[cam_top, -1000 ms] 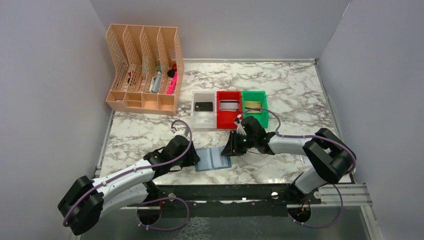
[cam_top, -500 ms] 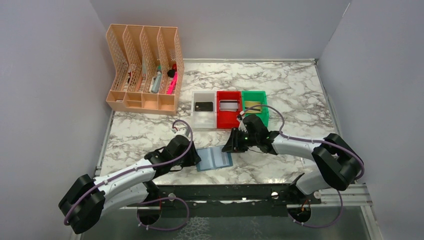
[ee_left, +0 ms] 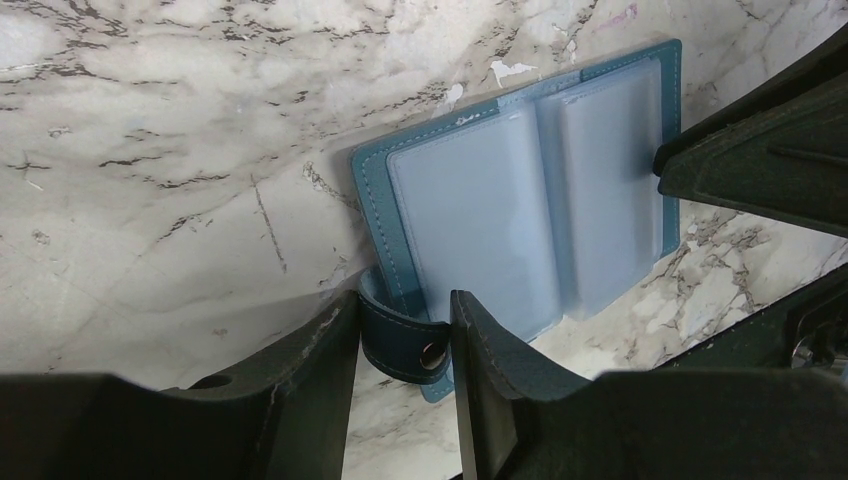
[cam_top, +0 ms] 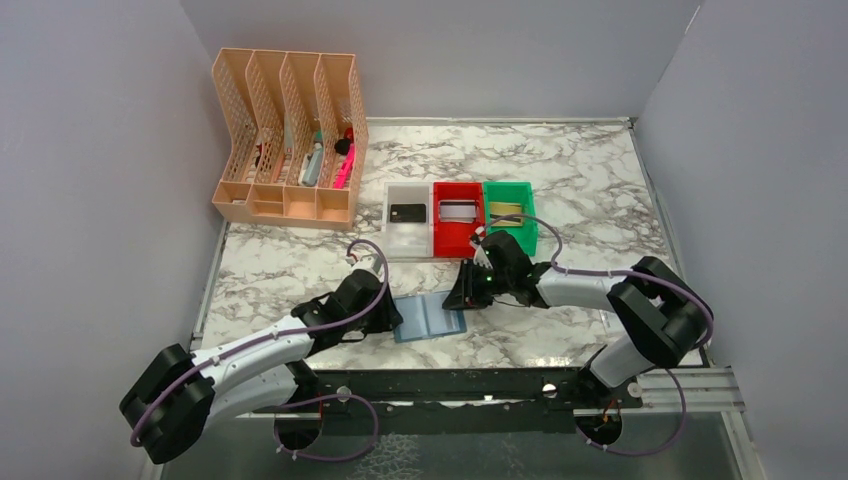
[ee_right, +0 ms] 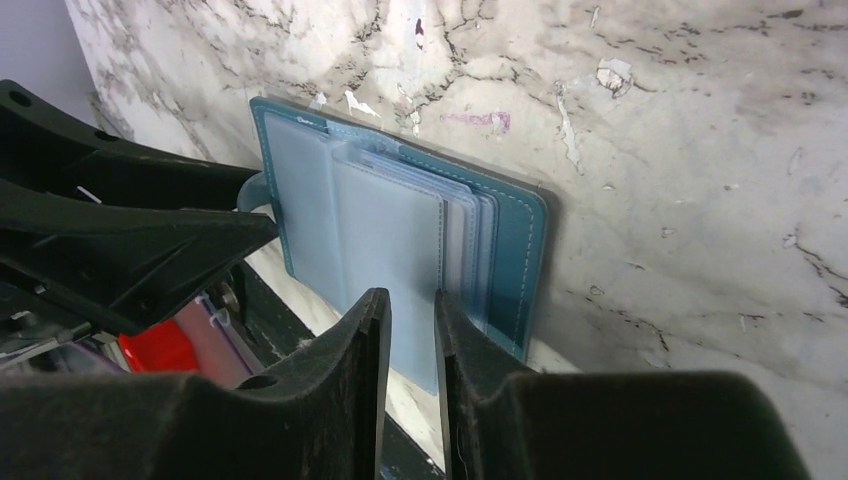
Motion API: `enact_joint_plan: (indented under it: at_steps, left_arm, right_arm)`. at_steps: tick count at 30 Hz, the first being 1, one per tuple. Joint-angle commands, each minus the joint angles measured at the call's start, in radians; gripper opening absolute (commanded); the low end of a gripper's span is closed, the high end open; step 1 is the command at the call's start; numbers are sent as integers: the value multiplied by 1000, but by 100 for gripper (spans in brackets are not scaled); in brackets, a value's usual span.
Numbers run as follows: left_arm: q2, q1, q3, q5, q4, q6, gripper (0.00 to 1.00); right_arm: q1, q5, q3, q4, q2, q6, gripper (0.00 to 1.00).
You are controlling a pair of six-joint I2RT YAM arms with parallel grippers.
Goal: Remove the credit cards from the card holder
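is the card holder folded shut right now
No, the card holder lies spread open, with both of its pale inner halves showing.

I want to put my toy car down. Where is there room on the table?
Bare marble lies right of the green bin up to the back wall, and between the file rack and the left arm. Crowded around the card holder.

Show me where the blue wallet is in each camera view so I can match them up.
Top view: wallet lies open at lower centre.
Left wrist: wallet fills the centre, slanting up to the right.
Right wrist: wallet sits centre left, just beyond that camera's own fingers.
Shared landmark: the left gripper, clamped on the strap at one end of the wallet, shows in all three views.
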Motion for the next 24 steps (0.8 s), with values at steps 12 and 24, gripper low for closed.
enact_joint_plan:
  at_steps: [12, 24]
  left_arm:
    - [38, 3, 45, 37, 40, 31, 41]
    - [-7, 3, 49, 27, 24, 32, 41]
  right_arm:
    - [5, -141, 10, 98, -14, 3, 23]
    - [52, -271, 60, 297, 104, 78, 26]
